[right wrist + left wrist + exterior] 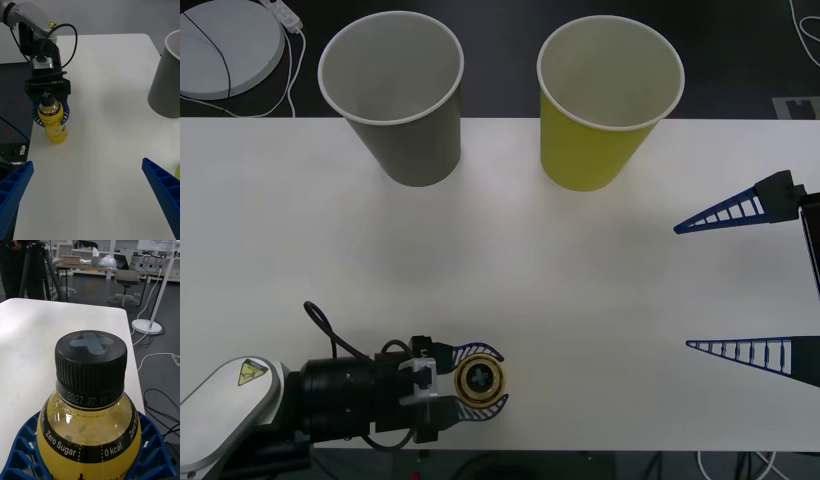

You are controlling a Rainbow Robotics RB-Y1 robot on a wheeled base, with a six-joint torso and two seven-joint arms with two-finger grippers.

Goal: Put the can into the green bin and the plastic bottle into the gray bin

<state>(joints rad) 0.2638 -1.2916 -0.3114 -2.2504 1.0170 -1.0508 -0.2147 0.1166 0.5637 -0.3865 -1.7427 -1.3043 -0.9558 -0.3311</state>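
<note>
The plastic bottle [479,380], yellow with a black cap, stands upright at the table's near edge. My left gripper [497,379] is shut on it, its blue fingers [22,444] wrapped around the bottle [90,420] below the cap. The right wrist view shows the same bottle [54,123] held from behind. My right gripper [682,287] hovers open over the table's right side, holding nothing. The gray bin [415,140] stands at the back left and the green bin [595,140] at the back right, both upright. The can is out of view.
A round white disc [225,45] with a cable lies beyond the table's far left corner. Open white tabletop [510,270] lies between the bottle and the bins. An office chair [125,287] and a tripod [35,266] stand beyond the table.
</note>
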